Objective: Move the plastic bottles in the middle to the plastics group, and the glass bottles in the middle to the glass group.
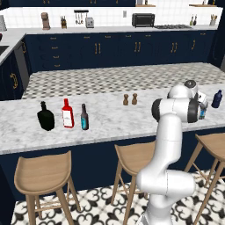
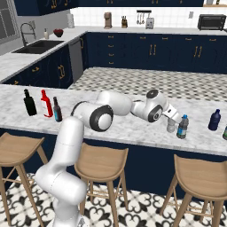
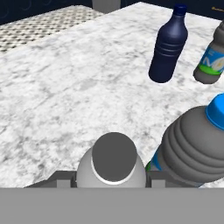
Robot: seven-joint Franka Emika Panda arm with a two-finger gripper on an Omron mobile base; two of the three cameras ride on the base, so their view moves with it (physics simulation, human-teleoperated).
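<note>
Grey and clear, the small water bottle [image 2: 171, 125] stands upright on the marble counter [image 1: 110, 118] with the gripper [image 2: 174, 119] closed around it, its dark cap right under the hand in the hand view. Touching or just beside it on the right stands the blue-label bottle [image 2: 182, 127], blue cap up. The plastics group lies further right along the counter: the navy bottle [image 2: 214, 119], upright and well apart from the held one, with a bare patch of marble between. So I judge the coming carry runs rightward along the counter's length, and the neighbour pressed against the grip could get knocked as the bottle goes. In the hand view another bottle with a blue, white and green label [image 3: 212, 59] stands beside the navy one; its writing is too blurred to read. Far left, the dark long-necked glass bottle [image 1: 84, 117] already stands next to the red bottle [image 1: 67, 114] and the squat black one [image 1: 45, 117].
</note>
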